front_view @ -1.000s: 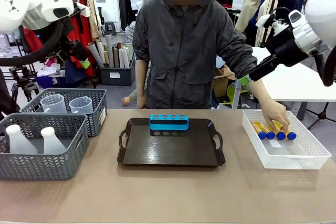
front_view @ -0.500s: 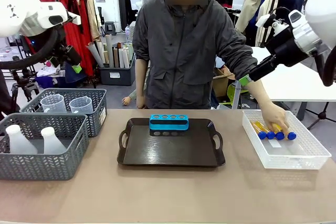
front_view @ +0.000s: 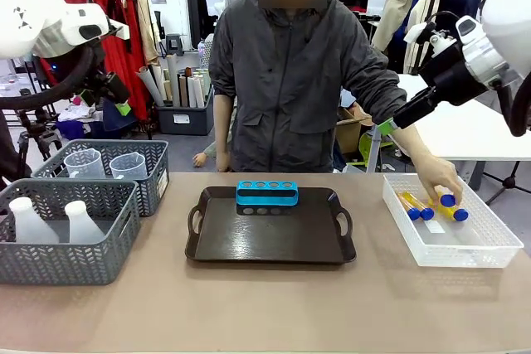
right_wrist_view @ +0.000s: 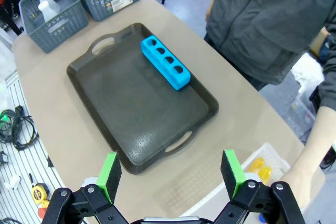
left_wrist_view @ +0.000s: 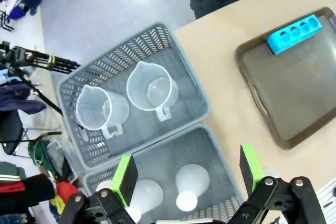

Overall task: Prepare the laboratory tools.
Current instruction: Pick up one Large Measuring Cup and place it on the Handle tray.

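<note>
The left claw (left_wrist_view: 187, 174) hangs spread wide and empty above the grey baskets (left_wrist_view: 194, 103). Two white flasks (left_wrist_view: 191, 184) stand directly beneath it, and two clear beakers (left_wrist_view: 149, 90) sit in the basket beyond. The right claw (right_wrist_view: 170, 173) is equally wide apart and holds nothing, above the worktop (right_wrist_view: 63, 61) beside the dark tray (right_wrist_view: 136, 108). Yellow tubes (right_wrist_view: 260, 169) lie in the white basket off its right finger, where a person's hand (front_view: 438, 181) grips one.

Yellow tubes (front_view: 410, 206) lie in a white basket (front_view: 498, 256); clear beakers (front_view: 129, 166) and white flasks (front_view: 80, 223) stand in grey baskets (front_view: 75, 259)
</note>
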You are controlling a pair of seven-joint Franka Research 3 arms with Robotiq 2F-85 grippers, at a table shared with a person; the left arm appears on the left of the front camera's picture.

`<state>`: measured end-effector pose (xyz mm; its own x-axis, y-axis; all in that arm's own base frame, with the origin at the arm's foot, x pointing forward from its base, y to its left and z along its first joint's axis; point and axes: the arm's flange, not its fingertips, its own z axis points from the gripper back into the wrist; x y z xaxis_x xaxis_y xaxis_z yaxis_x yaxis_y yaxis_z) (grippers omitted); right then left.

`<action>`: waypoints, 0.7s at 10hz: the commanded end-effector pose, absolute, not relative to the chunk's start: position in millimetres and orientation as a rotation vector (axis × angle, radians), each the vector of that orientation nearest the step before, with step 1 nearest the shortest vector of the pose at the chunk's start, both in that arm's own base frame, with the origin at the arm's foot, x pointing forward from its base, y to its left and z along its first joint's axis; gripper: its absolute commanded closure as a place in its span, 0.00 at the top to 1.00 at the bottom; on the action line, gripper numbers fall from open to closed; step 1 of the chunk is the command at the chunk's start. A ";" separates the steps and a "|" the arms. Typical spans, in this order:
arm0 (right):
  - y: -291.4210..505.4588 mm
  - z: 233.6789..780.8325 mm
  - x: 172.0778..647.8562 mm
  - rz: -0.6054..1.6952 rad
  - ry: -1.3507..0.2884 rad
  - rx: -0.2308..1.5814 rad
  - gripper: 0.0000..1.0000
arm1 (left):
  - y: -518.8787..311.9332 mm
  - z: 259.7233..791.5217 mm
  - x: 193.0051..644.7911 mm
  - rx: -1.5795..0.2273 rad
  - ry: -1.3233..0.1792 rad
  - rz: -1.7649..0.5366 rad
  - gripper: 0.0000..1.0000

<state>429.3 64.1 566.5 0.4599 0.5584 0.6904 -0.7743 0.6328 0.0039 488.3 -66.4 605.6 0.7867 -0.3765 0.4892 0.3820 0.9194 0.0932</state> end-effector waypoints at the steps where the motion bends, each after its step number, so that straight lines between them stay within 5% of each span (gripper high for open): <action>1: 63.3 567.1 430.7 0.841 -0.718 0.367 1.00 | -66.4 605.5 488.3 -0.011 -0.525 -0.409 1.00; 7: 63.3 567.1 430.7 0.841 -0.718 0.367 1.00 | -33.6 558.1 567.8 -0.103 -0.245 -0.063 1.00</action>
<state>429.3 64.1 566.6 0.4599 0.5585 0.6904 -0.7743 0.6328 0.0039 558.5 -30.8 551.4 0.9526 -0.1109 0.2833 0.1288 0.9906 -0.0454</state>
